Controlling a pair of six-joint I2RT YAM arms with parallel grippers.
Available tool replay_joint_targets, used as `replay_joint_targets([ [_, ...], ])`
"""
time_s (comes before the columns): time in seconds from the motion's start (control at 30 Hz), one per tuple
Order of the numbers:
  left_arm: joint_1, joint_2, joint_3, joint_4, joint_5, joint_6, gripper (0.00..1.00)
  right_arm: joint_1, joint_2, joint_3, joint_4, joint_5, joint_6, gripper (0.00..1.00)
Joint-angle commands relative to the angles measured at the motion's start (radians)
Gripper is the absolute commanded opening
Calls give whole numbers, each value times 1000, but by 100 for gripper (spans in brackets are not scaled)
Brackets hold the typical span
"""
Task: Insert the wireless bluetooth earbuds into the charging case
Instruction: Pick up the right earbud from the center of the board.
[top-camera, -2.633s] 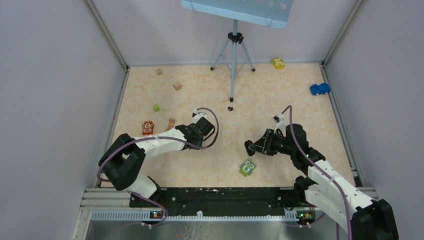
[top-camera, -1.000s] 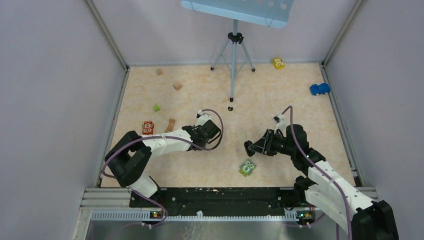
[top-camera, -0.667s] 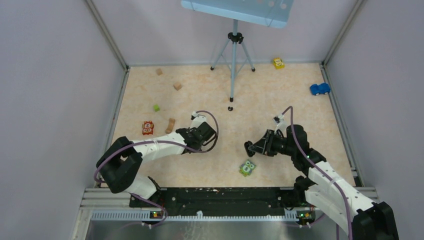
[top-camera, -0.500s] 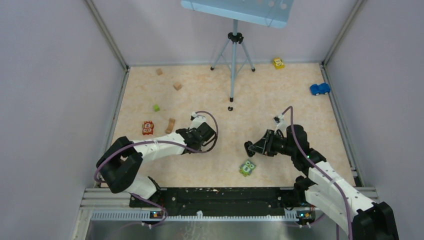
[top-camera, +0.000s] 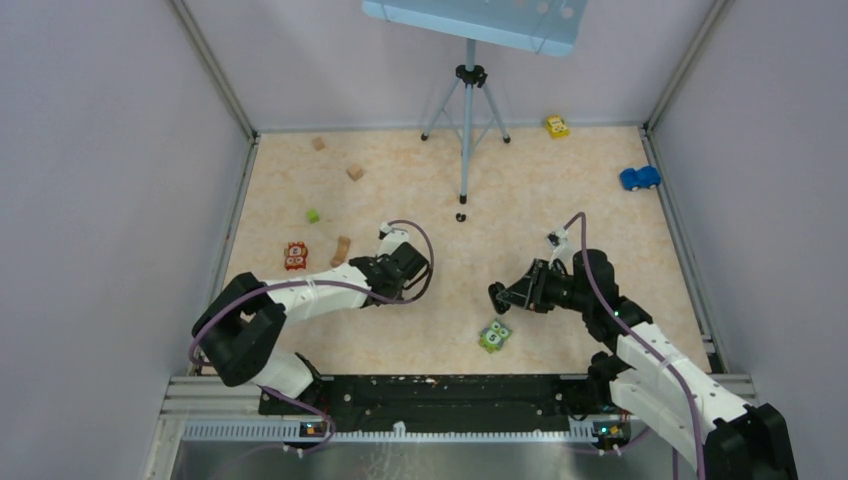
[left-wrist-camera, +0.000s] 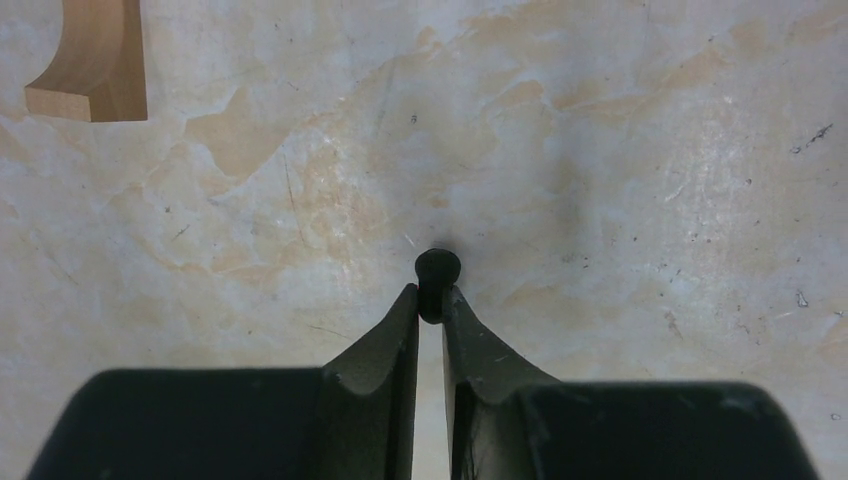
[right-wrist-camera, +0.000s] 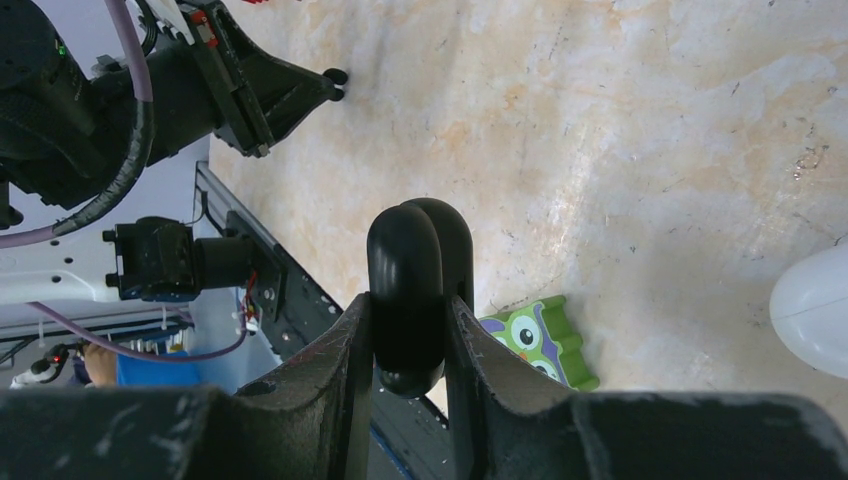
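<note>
- My left hand has its two fingers drawn narrow and pinches a black earbud at the very tips.
- The bud's rounded head sticks out past the fingertips, low over the worktop. I cannot tell whether it touches the surface.
- A curved wooden block lies at the far left of the left wrist view, well apart from the bud.
- My right hand is clamped on a black charging case. The pebble-shaped case stands on edge between the fingers and rises past their tips.
- I see two rounded lobes side by side on the case, and I cannot tell whether its lid is open.
- The right hand holds the case above the worktop, and the two hands are well apart from each other.
- From the right wrist camera the left hand shows at upper left, the bud a dark dot at its tip.
- A green and purple owl tile lies on the worktop just beyond the case, nearer the arm bases.
- A white rounded thing is cut off by the right edge of that view. I cannot tell what it is.
- One tiny black item lies near the foot of the tripod, too small to identify.
</note>
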Motion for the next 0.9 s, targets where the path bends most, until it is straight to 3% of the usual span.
replay_joint_targets([
  [0.0, 8, -32, -26, 70, 39, 13, 17, -9, -14, -6, 38, -16, -8, 0],
  [0.27, 41, -81, -45, 170, 178, 80, 0, -9, -6, -12, 58, -13, -1, 0],
  [0.47, 41, -224, -10, 242, 280, 201, 0, -8, 5, 19, 32, -9, -38, 0],
  [0.73, 41, -358, -5, 361, 667, 348, 0, -9, 8, 33, 74, -77, -63, 0],
  [0.87, 40, -373, -29, 485, 866, 227, 0, -8, -35, -8, 215, -157, -36, 0],
])
